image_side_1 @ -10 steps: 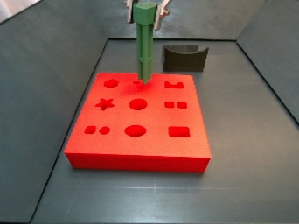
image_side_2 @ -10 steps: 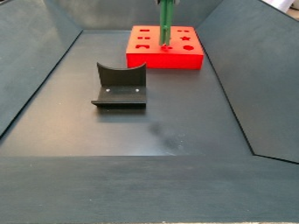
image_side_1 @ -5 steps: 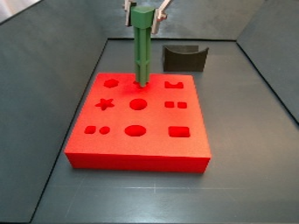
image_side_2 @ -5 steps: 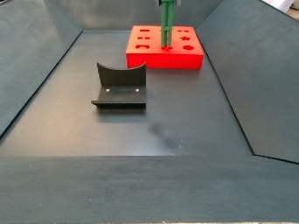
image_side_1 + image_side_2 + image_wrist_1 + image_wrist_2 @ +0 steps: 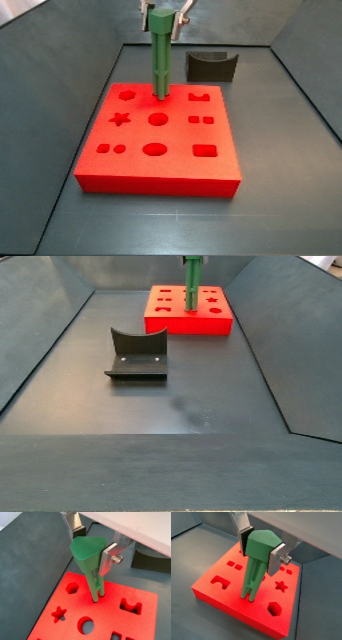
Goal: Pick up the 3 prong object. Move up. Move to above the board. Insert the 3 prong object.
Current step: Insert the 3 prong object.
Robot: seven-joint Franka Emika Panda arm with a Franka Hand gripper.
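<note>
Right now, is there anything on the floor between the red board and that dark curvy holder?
No. In a side view, only bare grey floor lies between the board and the holder. The gripper grips the 3 prong object above the board.

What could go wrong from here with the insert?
1. The 3 prong object has its prongs at the board surface; if they miss the three holes, pushing down could jam it or shift the board.
2. The tool grips only the wide top, so the long post could tilt in the fingers.
3. Opening before the prongs seat may let it topple.
</note>
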